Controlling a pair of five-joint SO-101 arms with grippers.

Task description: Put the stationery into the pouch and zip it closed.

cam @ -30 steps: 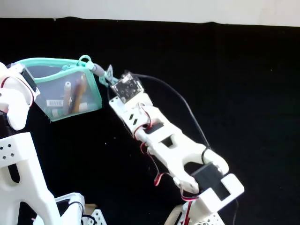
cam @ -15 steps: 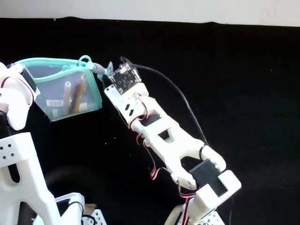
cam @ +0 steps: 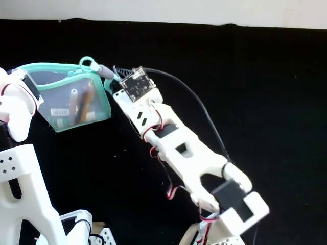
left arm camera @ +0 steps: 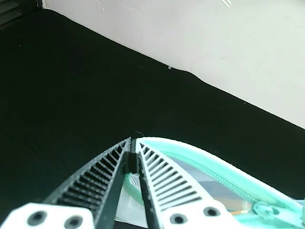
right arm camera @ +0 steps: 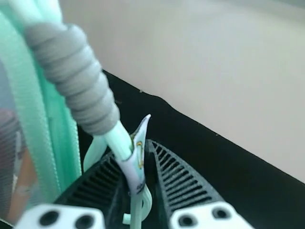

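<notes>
Right gripper [right arm camera: 135, 151]: jaws closed on the pull cord [right arm camera: 123, 143], with a small white tag [right arm camera: 139, 164] pinched in alongside it.
Pull cord: a mint cord in a grey sleeve [cam: 106, 71]. It runs from the right gripper up to the pouch's corner, roughly in line with the zip edge and dipping a little toward the gripper.
Loop [cam: 87, 62]: a mint ring that stands up at the same corner, just beside the grey sleeve.
Slider [left arm camera: 261, 208]: it sits at the end of the zip nearest the right gripper, which is the end farthest from the left gripper.
Key relation: the pouch lies away from the right gripper, toward the left arm. Its long axis runs from one gripper to the other, so a closing pull would go along that line, toward the left gripper. The right arm is the nearer one to the pull.
Pouch [cam: 56, 67]: mint-edged with a see-through side, stretched between the two grippers with its zip edge on top.
Zip [left arm camera: 214, 164]: the teeth appear apart along the stretch in the left wrist view. I judge nearly all the travel is left, though the last bit at the slider is hard to make out.
Contents: the stationery is inside. A brownish pen [cam: 86, 102] and a white pen [cam: 73, 101] stand tilted, next to a white item with a barcode label [cam: 60, 111].
Left gripper [left arm camera: 132, 141]: its fingers are shut together on the pouch's far end, anchoring it.
Table [cam: 240, 81]: a black cloth lies under both arms.
Wall [cam: 204, 10]: pale, behind the table's back edge.
</notes>
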